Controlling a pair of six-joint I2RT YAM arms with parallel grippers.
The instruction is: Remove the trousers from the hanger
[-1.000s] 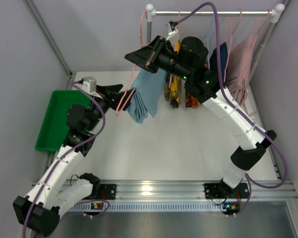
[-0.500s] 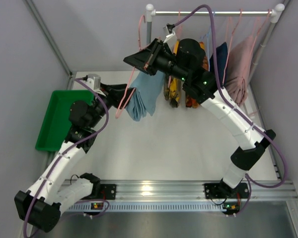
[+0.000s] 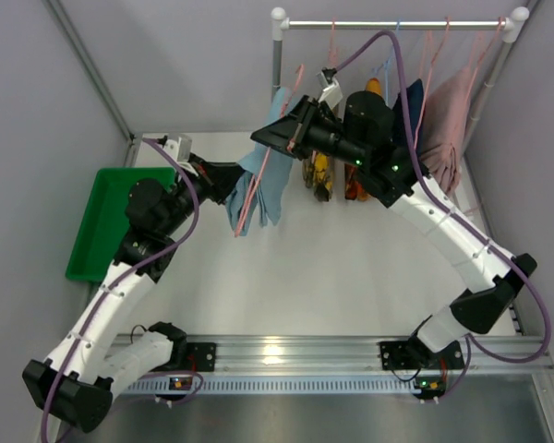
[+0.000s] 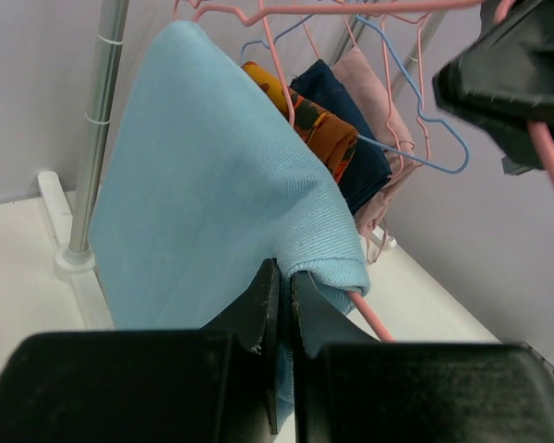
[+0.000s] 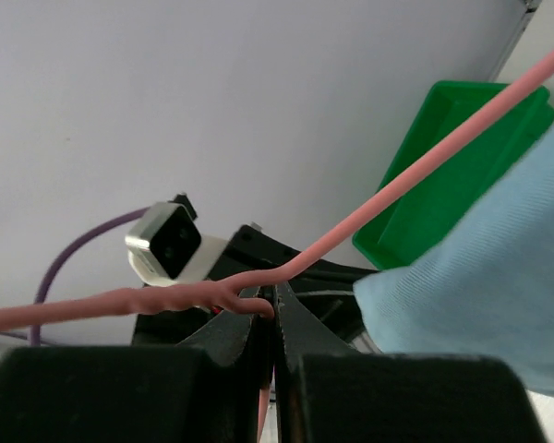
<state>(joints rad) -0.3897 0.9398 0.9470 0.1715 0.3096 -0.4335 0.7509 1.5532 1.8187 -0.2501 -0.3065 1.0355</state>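
Observation:
The light blue trousers (image 3: 270,185) hang folded over the lower bar of a pink hanger (image 3: 249,208), which is tilted steeply in front of the rail. My left gripper (image 3: 240,177) is shut on their folded edge; in the left wrist view the jaws pinch the blue cloth (image 4: 203,185) at the fold (image 4: 286,277), beside the pink bar (image 4: 369,314). My right gripper (image 3: 270,138) is shut on the hanger's twisted neck (image 5: 275,309). The yellow trousers with black blotches (image 3: 319,171) hang from the rail behind.
The clothes rail (image 3: 388,23) also carries an orange-red patterned pair (image 3: 353,189), a navy pair (image 3: 411,101), a pink cloth (image 3: 448,120) and bare hangers. A green bin (image 3: 97,221) stands at the left. Grey walls close both sides.
My left gripper has closed onto the blue trousers. The right arm has carried the hanger to the right and lower, and the hanger now slants more steeply.

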